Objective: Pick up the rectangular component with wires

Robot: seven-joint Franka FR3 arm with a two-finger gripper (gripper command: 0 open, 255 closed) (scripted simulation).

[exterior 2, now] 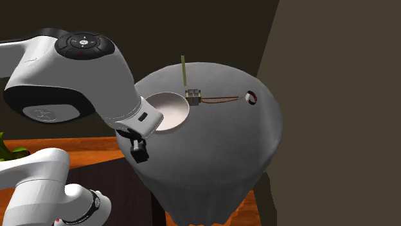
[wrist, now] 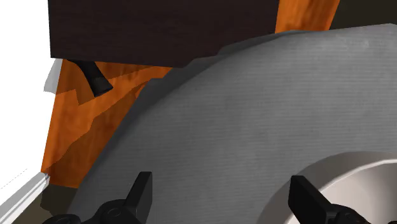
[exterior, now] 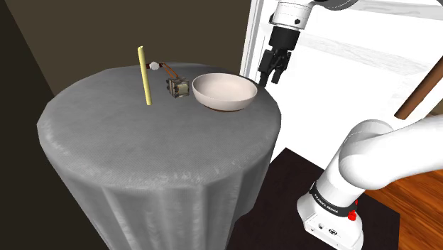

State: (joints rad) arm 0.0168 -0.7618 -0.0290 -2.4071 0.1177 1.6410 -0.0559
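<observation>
Shoulder view: round surface (exterior: 128, 135) draped in grey cloth, with four items grouped at its far side. The rectangular component (exterior: 177, 88) sits on the cloth just beside the bowl (exterior: 227, 105), on the shoulder view's left of it; can't tell whether they touch. Thin brown wires (exterior: 165, 69) run from the component to a small round white end piece (exterior: 152, 67), which also lies on the cloth. A yellow stick (exterior: 145, 76) stands upright near the component, on the side away from the bowl. The bowl is off-white and shallow, upright, with nothing in it.

The white arm (exterior: 383, 153) reaches in from the lower right. The jaws hang pointing down over the surface edge, on the bowl's right in the shoulder view. The bowl is between the jaws and the component, which are well apart.

Second exterior view: same layout, with the component at the bowl's rim and the wires stretched out to the end piece, toward that view's right.

Wrist view: the black fingers (wrist: 141, 189) stand apart, so the jaws are spread and hold nothing. Grey cloth and the bowl's rim lie below them. Orange wood floor (wrist: 83, 127) shows past the surface edge.
</observation>
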